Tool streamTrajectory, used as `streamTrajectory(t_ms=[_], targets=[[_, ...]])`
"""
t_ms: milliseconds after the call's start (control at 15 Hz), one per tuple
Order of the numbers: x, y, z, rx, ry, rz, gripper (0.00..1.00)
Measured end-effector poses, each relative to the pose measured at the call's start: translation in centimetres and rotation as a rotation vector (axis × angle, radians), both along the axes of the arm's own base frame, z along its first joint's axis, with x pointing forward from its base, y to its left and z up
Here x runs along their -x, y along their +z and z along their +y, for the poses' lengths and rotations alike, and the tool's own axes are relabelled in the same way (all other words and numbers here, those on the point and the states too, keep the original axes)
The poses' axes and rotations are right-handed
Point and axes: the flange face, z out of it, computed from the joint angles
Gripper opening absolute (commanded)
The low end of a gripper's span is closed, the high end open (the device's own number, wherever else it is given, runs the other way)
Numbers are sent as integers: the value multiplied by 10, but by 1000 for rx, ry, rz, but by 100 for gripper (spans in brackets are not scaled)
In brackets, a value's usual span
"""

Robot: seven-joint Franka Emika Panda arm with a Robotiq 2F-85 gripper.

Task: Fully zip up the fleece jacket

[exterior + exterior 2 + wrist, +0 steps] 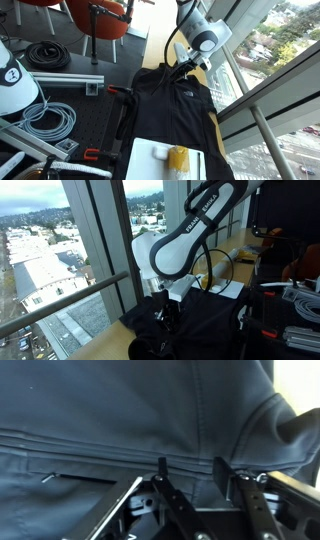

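Spread flat on the table, seen in both exterior views: the jacket, collar toward 12 o'clock, hem toward 6. Down on its collar end, at 12 o'clock: the gripper. Close up in the wrist view, fingers partly drawn in over a seam, a narrow gap between; pinching cloth or not, cannot tell. At 3 o'clock of the zip, a white logo. At 6 o'clock, a yellow thing on a white sheet. At 10 o'clock, coiled cables.
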Motion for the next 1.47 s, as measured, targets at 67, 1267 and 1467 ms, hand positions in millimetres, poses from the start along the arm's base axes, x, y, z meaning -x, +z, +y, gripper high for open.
streamTrajectory(t_ms=[67, 1267, 1467], targets=[[-1, 3, -15, 12, -8, 0, 91], [38, 206, -220, 42, -28, -203, 100], [44, 220, -226, 44, -37, -211, 100]])
